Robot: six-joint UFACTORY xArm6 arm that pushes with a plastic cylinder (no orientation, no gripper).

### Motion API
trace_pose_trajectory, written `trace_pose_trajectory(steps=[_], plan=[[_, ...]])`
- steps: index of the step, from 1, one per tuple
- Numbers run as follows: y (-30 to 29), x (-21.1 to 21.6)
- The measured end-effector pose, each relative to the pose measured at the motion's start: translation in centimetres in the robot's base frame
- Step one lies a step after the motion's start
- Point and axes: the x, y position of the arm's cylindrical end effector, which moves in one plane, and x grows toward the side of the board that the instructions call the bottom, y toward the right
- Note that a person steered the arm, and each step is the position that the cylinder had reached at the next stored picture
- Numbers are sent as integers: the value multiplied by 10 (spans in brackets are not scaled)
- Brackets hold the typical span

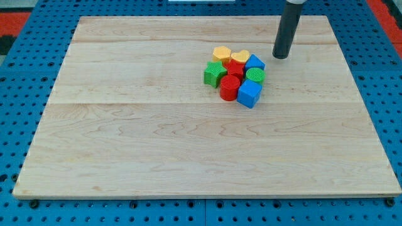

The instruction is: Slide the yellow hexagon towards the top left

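Observation:
The yellow hexagon [221, 54] sits at the top left of a tight cluster of blocks on the wooden board [125, 125], right of centre and toward the view's top. A yellow heart [239, 57] touches its right side. My tip [280, 56] stands to the right of the cluster, a short gap from the blue block [255, 62], and well right of the hexagon. The rod rises from the tip to the view's top edge.
The cluster also holds a green star [215, 74], a red block [235, 68], a red cylinder [229, 88], a green cylinder [255, 75] and a blue cube [249, 93]. A blue pegboard [19, 94] surrounds the board.

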Motion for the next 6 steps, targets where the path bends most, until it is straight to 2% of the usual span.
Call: trace_pose_trajectory(steps=[1, 2, 4, 5, 6], plan=[[-3, -4], [-11, -28], [-94, 18], [-138, 20], [-203, 1]])
